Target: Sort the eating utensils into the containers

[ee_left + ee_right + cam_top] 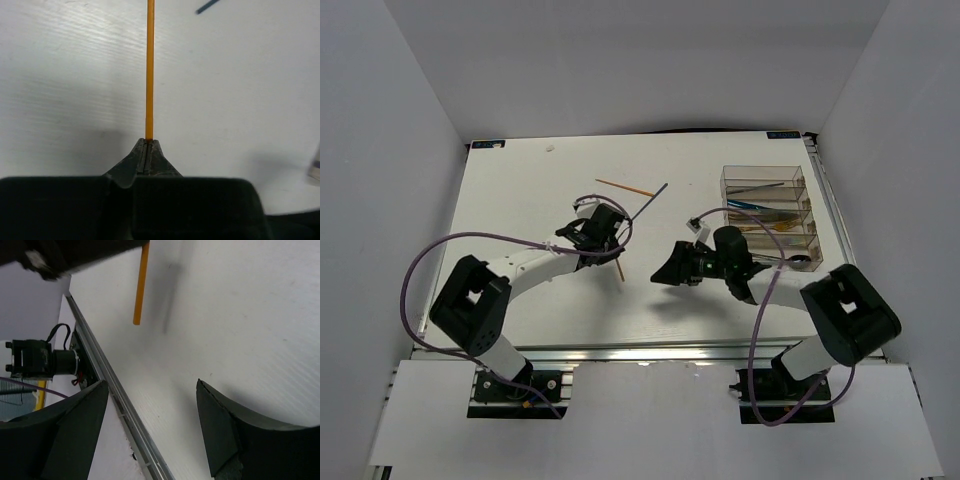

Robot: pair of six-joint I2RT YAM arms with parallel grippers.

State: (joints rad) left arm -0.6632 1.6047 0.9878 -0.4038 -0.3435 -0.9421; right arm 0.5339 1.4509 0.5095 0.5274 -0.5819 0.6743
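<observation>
My left gripper (607, 238) is shut on one end of an orange chopstick (619, 268), which it holds above the table; in the left wrist view the stick (149, 70) runs straight out from the closed jaws (148, 142). A second orange chopstick (625, 187) and a dark chopstick (650, 205) lie on the table beyond it. The clear tray (762, 172) stands at the right with several utensils in its compartments. My right gripper (670, 270) is open and empty over the table's middle; its wrist view shows the wide jaws (151, 385) and the held orange chopstick (141, 285).
White walls close in the table on three sides. The metal rail of the table's near edge (115, 400) shows in the right wrist view. The dark chopstick's tip (207, 6) lies ahead and right of the left gripper. Purple cables loop over both arms.
</observation>
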